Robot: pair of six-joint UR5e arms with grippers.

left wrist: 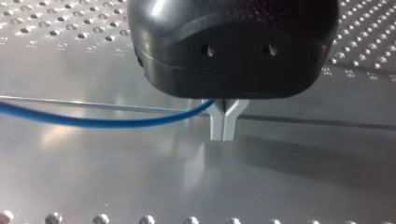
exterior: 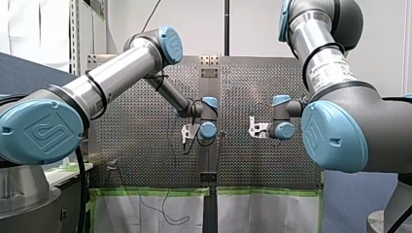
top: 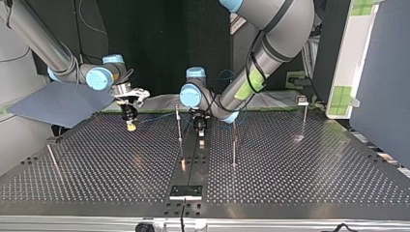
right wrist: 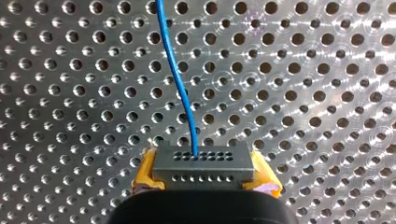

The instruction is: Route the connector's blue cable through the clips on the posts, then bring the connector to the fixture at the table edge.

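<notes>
Perforated surface [top: 121, 159]; my right fingers [right wrist: 145, 170] clamp connector [right wrist: 204, 166], my left fingers [left wrist: 217, 126] pinched shut on blue cable [left wrist: 93, 122] near centre post [top: 179, 130], keep it taut, lower into clip [top: 177, 107].

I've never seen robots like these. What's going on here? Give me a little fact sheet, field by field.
Right pincer: shut on the grey connector
Left pincer: shut on the blue cable
Blue cable: leaves the connector's face and runs over the perforated table
Posts: thin upright rods on the table; whether the cable sits in their clips cannot be told
Fixture: dark plate at the table edge, connector not yet there
</notes>
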